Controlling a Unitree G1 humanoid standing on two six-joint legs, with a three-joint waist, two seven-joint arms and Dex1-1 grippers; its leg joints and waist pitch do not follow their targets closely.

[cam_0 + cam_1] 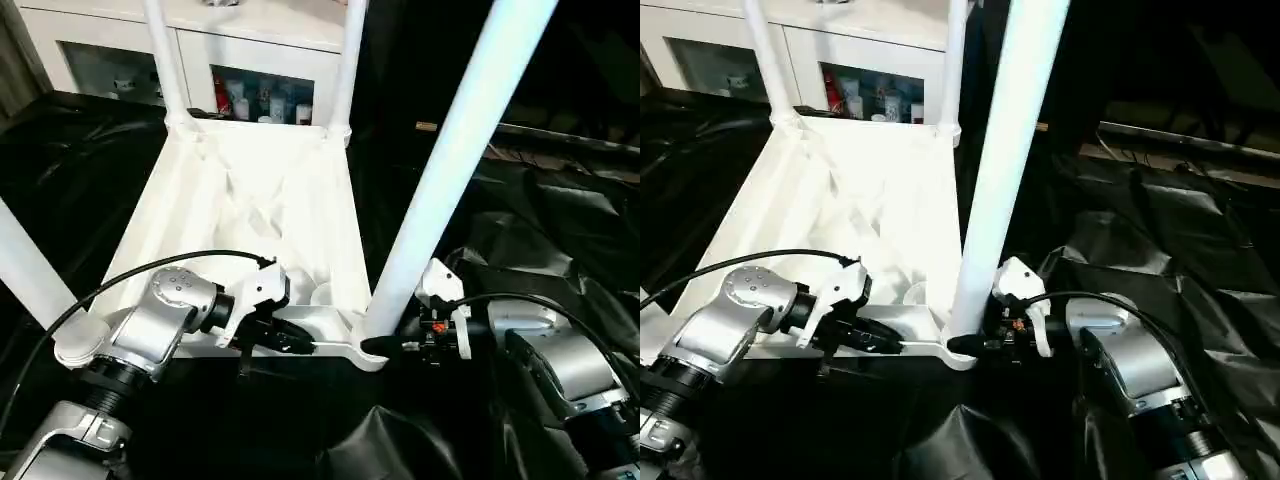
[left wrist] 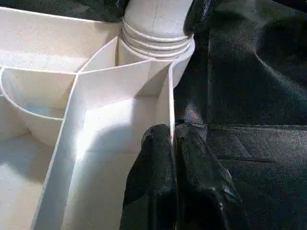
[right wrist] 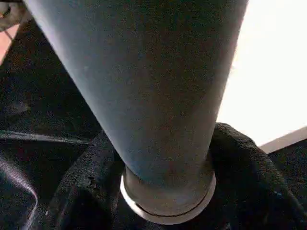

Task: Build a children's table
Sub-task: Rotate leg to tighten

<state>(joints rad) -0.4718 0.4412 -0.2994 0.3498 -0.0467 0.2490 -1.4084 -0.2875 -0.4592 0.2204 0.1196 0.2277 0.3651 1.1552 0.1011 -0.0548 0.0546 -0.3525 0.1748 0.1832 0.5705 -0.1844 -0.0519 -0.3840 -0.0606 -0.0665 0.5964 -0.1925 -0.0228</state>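
Observation:
The children's table lies upside down, its ribbed white tabletop point(image 1: 250, 200) facing up. Two legs stand in the far corner sockets, one on the left point(image 1: 165, 60) and one on the right point(image 1: 345, 60). A third leg point(image 1: 30, 270) rises at the near left. The near right leg point(image 1: 450, 160) stands in its corner socket point(image 2: 156, 36). My left gripper point(image 1: 300, 343) is shut on the tabletop's thin near rim point(image 2: 171, 96), close to that socket. My right gripper point(image 1: 975, 343) clasps the base of the near right leg point(image 3: 144, 96), one finger point(image 3: 81, 191) on each side.
A white cabinet point(image 1: 260, 40) with glass doors stands just behind the table's far edge. Crumpled black sheeting point(image 1: 560, 220) covers the ground on all sides. A black cable point(image 1: 130, 280) loops over my left forearm.

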